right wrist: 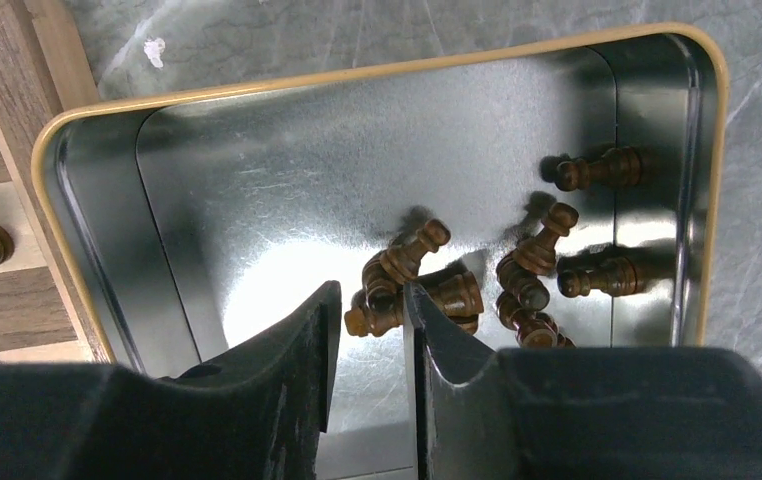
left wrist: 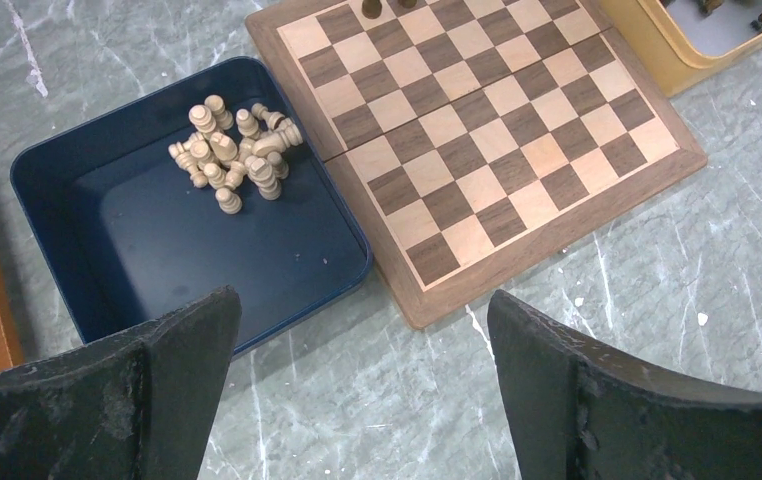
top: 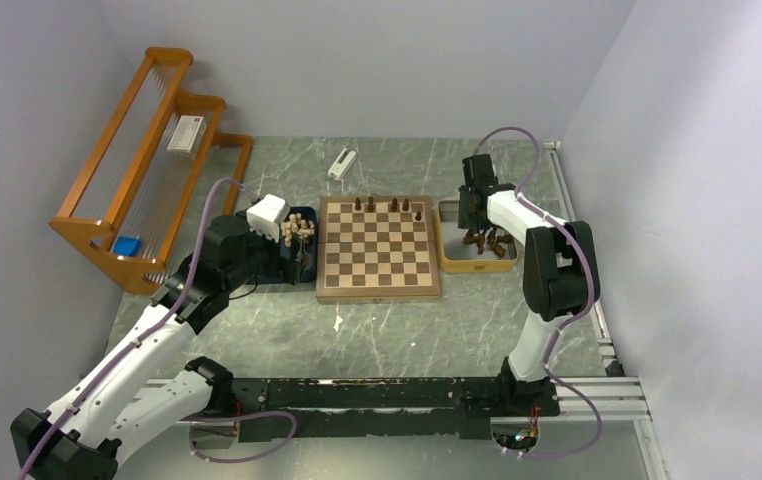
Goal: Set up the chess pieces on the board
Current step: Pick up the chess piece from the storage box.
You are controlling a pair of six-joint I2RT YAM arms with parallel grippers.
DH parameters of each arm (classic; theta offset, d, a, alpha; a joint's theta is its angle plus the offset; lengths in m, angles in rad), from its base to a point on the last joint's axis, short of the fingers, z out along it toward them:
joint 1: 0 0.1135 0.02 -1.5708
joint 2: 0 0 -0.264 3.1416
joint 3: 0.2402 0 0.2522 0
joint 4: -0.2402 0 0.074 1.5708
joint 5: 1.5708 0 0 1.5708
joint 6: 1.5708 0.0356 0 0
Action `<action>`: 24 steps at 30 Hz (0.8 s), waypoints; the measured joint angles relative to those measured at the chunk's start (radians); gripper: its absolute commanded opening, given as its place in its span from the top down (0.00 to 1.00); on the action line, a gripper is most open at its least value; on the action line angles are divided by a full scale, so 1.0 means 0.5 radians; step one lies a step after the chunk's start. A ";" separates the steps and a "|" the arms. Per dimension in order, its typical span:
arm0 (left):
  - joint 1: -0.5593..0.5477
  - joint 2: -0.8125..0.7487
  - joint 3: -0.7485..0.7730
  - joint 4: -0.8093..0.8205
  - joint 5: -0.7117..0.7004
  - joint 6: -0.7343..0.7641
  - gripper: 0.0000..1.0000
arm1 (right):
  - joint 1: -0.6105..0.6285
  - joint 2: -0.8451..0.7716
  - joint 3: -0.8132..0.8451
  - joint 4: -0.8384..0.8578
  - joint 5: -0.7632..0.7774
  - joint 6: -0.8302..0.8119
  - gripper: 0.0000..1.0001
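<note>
Reaching down into the yellow tray (right wrist: 357,75) at frame right, right gripper (right wrist: 369,290) hovers narrowly parted over dark chess pieces (right wrist: 532,255), grip unclear; left gripper (left wrist: 362,300) gapes wide by blue tray (left wrist: 157,240), board (top: 377,255) between.

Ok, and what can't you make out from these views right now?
- Right wrist view: whether the right gripper actually grips a dark piece; its fingers cover the contact.
- Same view: the gripper body cuts off the pile of dark pieces in the yellow tray.
- Top view: the standing pieces on the board are too small to identify.
- Left wrist view: pale pieces overlap; count unclear.
</note>
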 measured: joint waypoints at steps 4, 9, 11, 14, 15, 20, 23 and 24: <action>0.000 0.000 0.000 0.000 0.000 0.000 0.02 | -0.001 0.006 -0.001 0.015 0.002 -0.001 0.68; 0.000 -0.001 0.000 0.000 0.000 0.000 0.02 | -0.002 0.036 -0.008 0.031 0.002 -0.001 0.70; 0.000 -0.001 0.000 0.000 0.000 0.000 0.02 | -0.002 0.053 -0.008 0.031 0.010 -0.002 0.72; 0.000 0.000 0.000 0.000 0.000 0.000 0.02 | -0.002 0.061 -0.009 0.026 0.018 -0.004 0.75; 0.000 0.000 0.000 0.000 0.000 0.000 0.02 | -0.002 0.061 -0.009 0.028 0.020 -0.005 0.76; 0.000 0.000 0.000 0.000 0.000 0.000 0.02 | -0.002 0.061 -0.009 0.030 0.031 -0.008 0.84; 0.000 0.000 0.000 0.000 0.000 0.000 0.02 | -0.002 0.061 -0.008 0.028 0.032 -0.009 0.86; 0.000 0.000 0.000 0.000 0.000 0.000 0.02 | -0.002 0.061 -0.008 0.026 0.032 -0.009 0.86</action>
